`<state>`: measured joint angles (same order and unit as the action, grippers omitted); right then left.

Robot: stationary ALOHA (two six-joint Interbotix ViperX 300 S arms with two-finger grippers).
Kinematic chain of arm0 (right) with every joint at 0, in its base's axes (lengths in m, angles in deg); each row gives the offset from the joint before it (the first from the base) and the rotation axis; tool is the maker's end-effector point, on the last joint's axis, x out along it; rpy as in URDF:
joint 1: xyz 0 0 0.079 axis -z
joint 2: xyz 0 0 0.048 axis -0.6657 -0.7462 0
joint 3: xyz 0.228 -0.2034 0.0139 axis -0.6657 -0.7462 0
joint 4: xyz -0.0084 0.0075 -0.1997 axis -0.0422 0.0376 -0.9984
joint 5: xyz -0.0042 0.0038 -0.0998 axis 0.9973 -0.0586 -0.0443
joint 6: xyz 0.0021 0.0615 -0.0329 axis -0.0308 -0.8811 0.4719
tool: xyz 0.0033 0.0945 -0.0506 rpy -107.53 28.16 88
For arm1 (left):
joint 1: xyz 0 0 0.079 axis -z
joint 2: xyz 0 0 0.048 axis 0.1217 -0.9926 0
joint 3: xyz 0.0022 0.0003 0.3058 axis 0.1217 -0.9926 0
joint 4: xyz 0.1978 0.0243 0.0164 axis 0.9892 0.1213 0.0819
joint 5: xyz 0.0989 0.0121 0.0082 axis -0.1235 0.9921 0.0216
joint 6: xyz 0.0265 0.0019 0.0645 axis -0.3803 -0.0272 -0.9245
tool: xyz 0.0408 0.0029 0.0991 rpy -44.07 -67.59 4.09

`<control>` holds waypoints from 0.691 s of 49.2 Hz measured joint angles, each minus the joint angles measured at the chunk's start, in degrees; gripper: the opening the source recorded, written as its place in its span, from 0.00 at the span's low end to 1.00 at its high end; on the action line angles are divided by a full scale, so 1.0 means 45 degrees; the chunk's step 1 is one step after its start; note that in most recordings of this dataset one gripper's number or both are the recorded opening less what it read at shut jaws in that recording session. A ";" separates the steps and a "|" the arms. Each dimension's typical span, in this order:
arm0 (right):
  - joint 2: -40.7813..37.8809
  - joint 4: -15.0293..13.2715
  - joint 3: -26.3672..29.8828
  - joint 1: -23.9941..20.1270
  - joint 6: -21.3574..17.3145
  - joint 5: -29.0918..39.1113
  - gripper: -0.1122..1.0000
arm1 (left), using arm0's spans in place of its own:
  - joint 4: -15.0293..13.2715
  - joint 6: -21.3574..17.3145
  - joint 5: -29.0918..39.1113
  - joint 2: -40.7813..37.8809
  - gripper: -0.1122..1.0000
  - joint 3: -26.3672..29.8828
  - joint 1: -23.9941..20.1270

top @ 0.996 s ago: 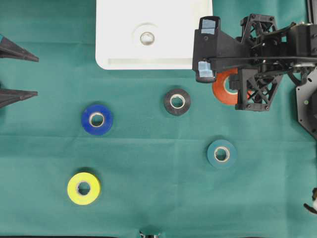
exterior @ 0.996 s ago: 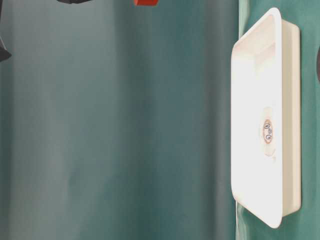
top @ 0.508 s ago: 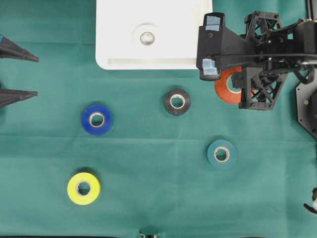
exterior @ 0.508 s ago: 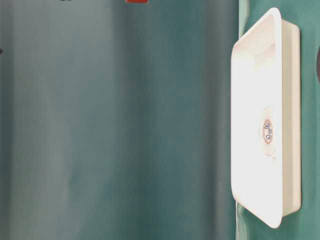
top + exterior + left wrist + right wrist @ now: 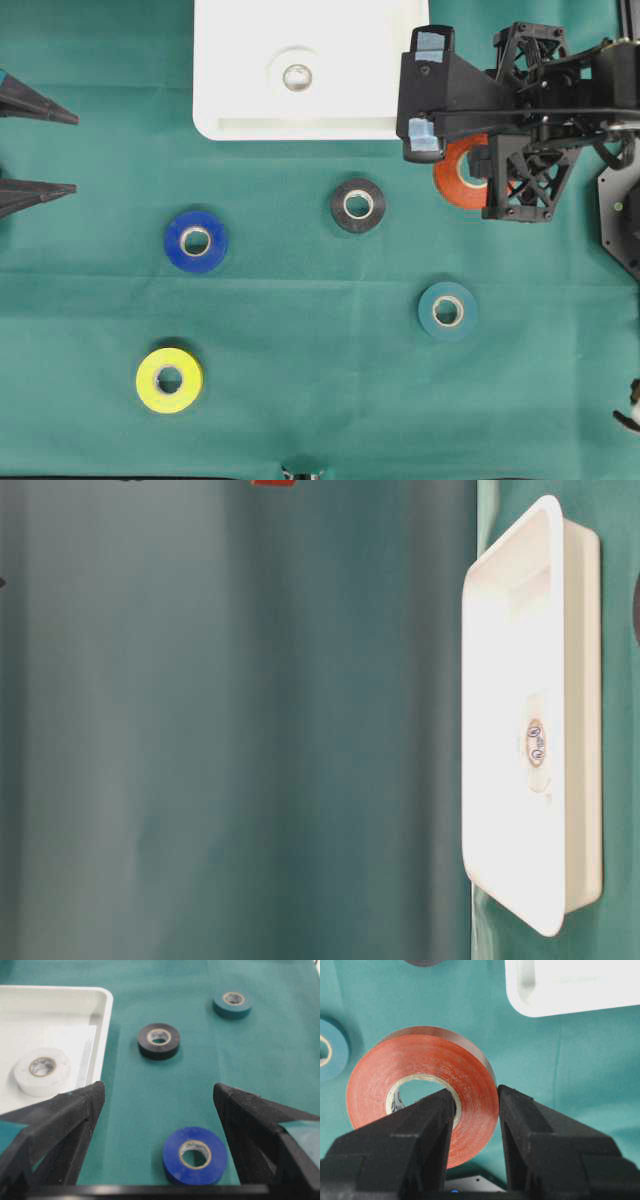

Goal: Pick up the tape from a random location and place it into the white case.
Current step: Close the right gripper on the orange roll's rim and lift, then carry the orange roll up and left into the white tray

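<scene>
My right gripper [image 5: 475, 1094] is shut on an orange-red tape roll [image 5: 420, 1067], one finger through its core and the other on the outer face. It holds the roll above the green cloth, just off the white case's right front corner. From overhead the orange-red tape roll [image 5: 455, 180] shows partly under the right arm. The white case [image 5: 240, 100] lies at the top centre with a white tape roll [image 5: 297, 76] inside. At the left edge my left gripper [image 5: 76, 152] stands open and holds nothing.
On the cloth lie a black roll [image 5: 358, 205], a blue roll [image 5: 196, 241], a teal roll [image 5: 447, 310] and a yellow roll [image 5: 169, 380]. The blue roll [image 5: 195, 1155] sits just ahead of the left gripper [image 5: 157, 1087].
The right arm lifted the orange-red roll slightly and shifted a little to the right, then held still. The left arm has not moved.
</scene>
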<state>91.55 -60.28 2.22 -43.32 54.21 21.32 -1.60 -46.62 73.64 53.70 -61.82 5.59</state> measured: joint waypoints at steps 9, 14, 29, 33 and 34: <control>0.0000 0.0000 0.0000 0.0000 0.0020 -0.0039 0.37 | 0.0000 0.0000 0.0000 -0.0020 0.98 0.0000 0.0000; 0.0000 -0.0078 0.0000 0.0000 0.0020 -0.0059 0.37 | 0.0000 0.0000 0.0000 -0.0020 0.98 0.0000 0.0000; 0.0000 -0.0723 0.0000 0.0293 0.0039 -0.0059 0.37 | 0.0000 0.0000 0.0000 0.0000 0.98 0.0000 0.0020; 0.0000 -0.0742 0.0000 0.0605 0.0156 -0.0059 0.37 | 0.0000 0.0000 0.0000 -0.0020 0.98 0.0000 0.0000; 0.0000 -0.0762 0.0000 0.0703 0.0176 -0.0078 0.37 | 0.0000 0.0000 0.0000 0.0000 0.98 0.0000 0.0000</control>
<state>91.55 -63.71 2.22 -40.15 55.00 20.97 -1.60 -46.62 73.64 53.70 -61.82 5.59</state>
